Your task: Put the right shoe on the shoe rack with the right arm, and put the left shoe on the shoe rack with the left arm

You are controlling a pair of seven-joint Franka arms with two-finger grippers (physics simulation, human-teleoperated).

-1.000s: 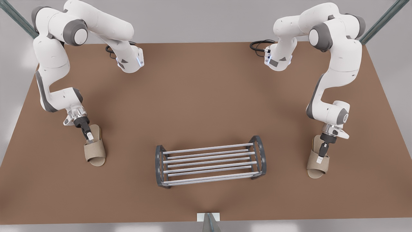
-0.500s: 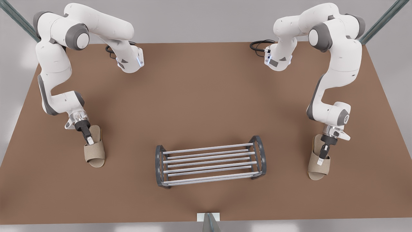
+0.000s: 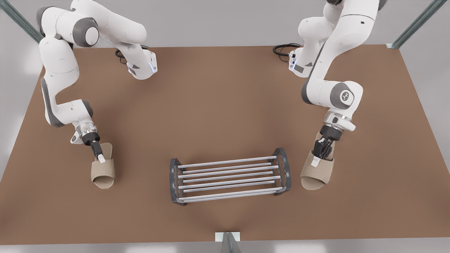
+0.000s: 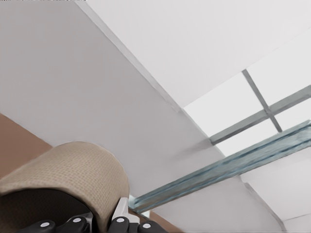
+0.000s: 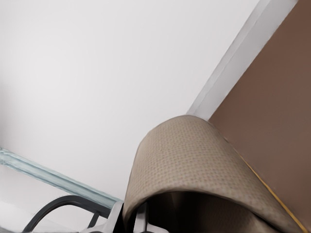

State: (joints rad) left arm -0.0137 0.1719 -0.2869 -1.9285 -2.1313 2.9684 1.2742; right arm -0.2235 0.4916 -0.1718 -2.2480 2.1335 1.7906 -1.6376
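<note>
Front view, left gripper [image 3: 100, 157]: my fingers pinch the strap of the left shoe [image 3: 103, 173]; its toe lies just beyond my fingertips, and the shoe rack [image 3: 285, 168] is well apart to my side, across bare table [image 3: 225, 105].
Front view, right gripper [image 3: 316, 160]: I am clamped on the strap of the right shoe [image 3: 315, 175]; the rack's dark end frame stands just beside my fingertips.
Left wrist view: the left shoe's woven strap [image 4: 68, 170] arches over one finger of the left gripper [image 4: 104, 224].
Right wrist view: the right shoe's strap [image 5: 194, 155] sits squeezed in the right gripper [image 5: 131, 219]; the rack's arch [image 5: 58, 206] curves close beyond it.
Step in hand (judgement): carrying to the rack.
Technique: lift the soles above the top bars before crossing the end frames, then lower flat.
</note>
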